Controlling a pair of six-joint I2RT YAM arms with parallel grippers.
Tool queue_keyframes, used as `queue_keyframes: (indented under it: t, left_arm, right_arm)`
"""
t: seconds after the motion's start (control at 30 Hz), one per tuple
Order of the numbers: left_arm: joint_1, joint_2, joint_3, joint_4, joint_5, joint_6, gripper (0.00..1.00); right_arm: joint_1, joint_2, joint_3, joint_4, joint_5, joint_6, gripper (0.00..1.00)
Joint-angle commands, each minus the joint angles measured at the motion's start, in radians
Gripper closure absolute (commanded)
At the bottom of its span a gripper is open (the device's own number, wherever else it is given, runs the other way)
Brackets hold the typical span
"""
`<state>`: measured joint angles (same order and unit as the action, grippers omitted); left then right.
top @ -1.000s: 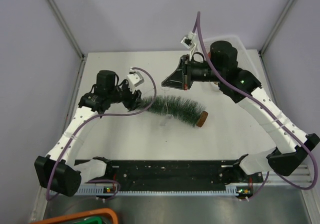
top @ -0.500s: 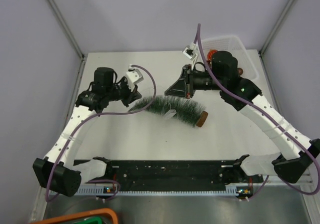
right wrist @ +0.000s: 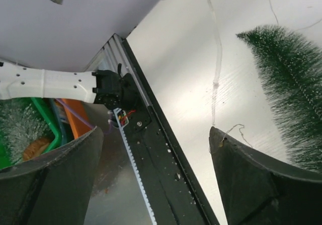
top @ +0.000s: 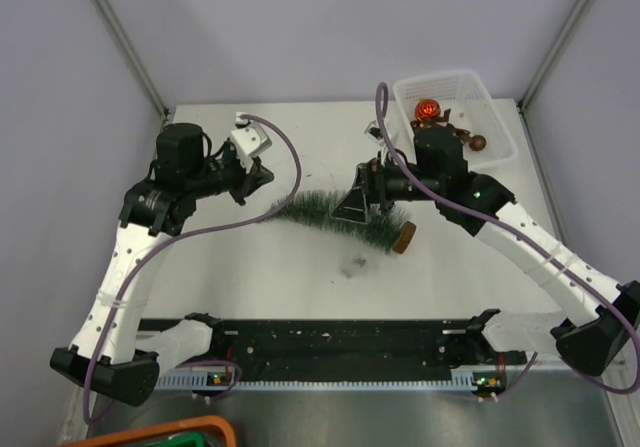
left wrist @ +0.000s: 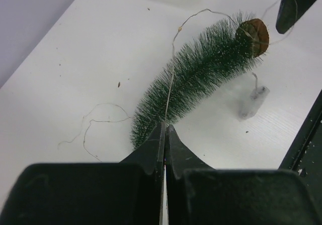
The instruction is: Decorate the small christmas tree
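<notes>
The small christmas tree (top: 335, 214) lies on its side on the white table, its wooden disc base (top: 404, 237) to the right. In the left wrist view a thin wire (left wrist: 171, 69) runs along the tree (left wrist: 201, 74) from its base (left wrist: 253, 31) into my left gripper (left wrist: 165, 128), which is shut on the wire just off the tree's tip. A small clear battery box (left wrist: 253, 101) on the wire hangs beside the tree. My right gripper (top: 358, 205) hangs open over the tree's middle. A strand of wire touches one of its fingertips (right wrist: 221, 139).
A clear plastic bin (top: 500, 117) at the back right holds a red bauble (top: 428, 110) and brown ornaments (top: 478, 142). An orange-rimmed green bin (top: 170, 432) sits below the table's near left edge. A loose wire loop (left wrist: 95, 124) lies left of the tree's tip.
My left gripper shut on the wire and rose. My right gripper opened and sank toward the tree. The battery box still swings on its wire.
</notes>
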<state>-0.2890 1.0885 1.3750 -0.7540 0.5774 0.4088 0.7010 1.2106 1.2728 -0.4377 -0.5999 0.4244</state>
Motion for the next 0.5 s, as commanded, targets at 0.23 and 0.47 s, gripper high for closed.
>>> queue_keyframes:
  t: [0.23,0.47]
  left_arm:
    - [-0.002,-0.104,0.019,-0.126,0.01,-0.011,1.0]
    - [-0.001,-0.148,0.108,-0.206,0.024,-0.004,1.0]
  right_arm:
    - [-0.004,-0.092,0.011,-0.055,0.351,-0.038,0.01]
    - [-0.011,-0.103,-0.073,-0.081,0.449,-0.02,0.02]
